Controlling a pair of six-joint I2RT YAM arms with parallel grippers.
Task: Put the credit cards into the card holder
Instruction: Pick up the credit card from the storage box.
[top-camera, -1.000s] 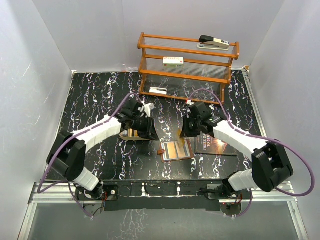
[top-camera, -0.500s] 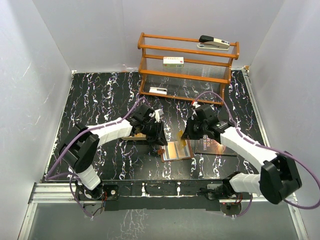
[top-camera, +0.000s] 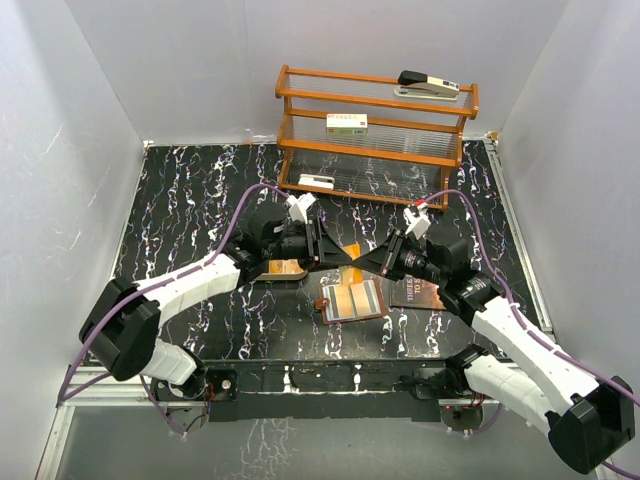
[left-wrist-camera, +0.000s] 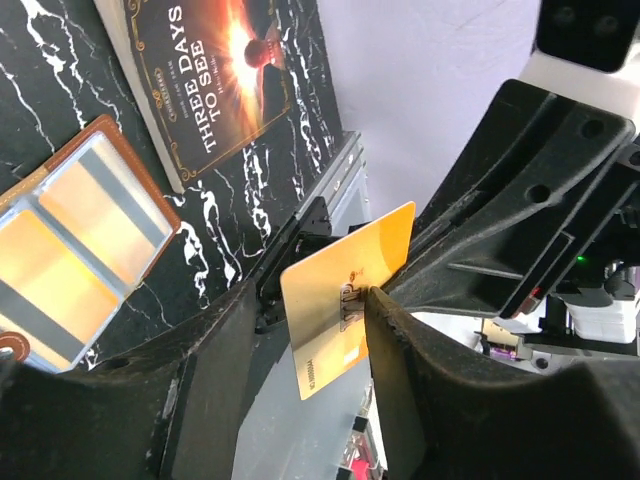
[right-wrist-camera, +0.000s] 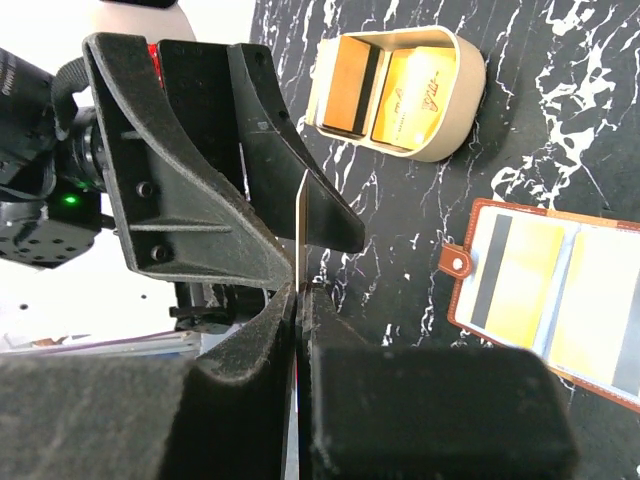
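My right gripper (right-wrist-camera: 300, 290) is shut on a gold credit card (right-wrist-camera: 300, 225), seen edge-on in the right wrist view. My left gripper (left-wrist-camera: 312, 300) faces it tip to tip above the table, fingers open on either side of the same card (left-wrist-camera: 345, 300), which rests against one finger (left-wrist-camera: 400, 340). In the top view the two grippers meet at mid-table, left (top-camera: 335, 252) and right (top-camera: 368, 258). The brown card holder (top-camera: 352, 300) lies open below them, with gold cards in its clear pockets; it also shows in the right wrist view (right-wrist-camera: 560, 300).
A tan rounded tray (right-wrist-camera: 465, 110) holds two more cards (right-wrist-camera: 420, 95), left of the wallet. A dark booklet (top-camera: 420, 290) lies right of the wallet. A wooden shelf (top-camera: 375, 130) with a stapler and white boxes stands at the back.
Both grippers have risen higher above the table and swung toward each other. They now meet tip to tip, the right one still holding the gold card.
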